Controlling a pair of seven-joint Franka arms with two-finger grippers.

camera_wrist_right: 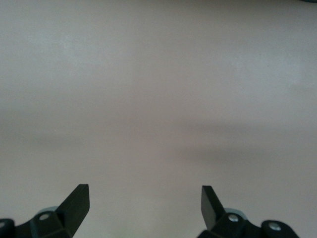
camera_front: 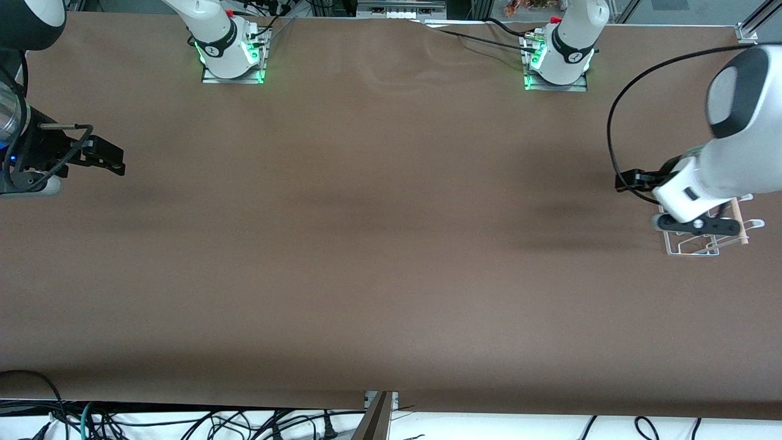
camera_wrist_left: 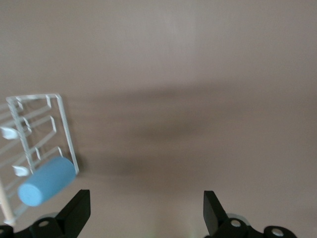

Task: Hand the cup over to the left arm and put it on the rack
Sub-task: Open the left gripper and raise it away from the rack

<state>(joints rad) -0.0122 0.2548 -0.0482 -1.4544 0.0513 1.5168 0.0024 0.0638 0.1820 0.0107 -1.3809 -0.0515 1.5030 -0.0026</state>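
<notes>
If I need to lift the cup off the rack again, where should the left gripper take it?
Grip the cup across its round side wall, near mid-length, coming down from above. It lies tilted on the rack at one corner, closed base showing, so the rim isn't reachable. The left gripper is open, well above it and off to one side.

No text, label, brand or number can be read in any view. The dark bands on the two arm bases (camera_front: 229,46) carry small white marks, too small to make out.
</notes>
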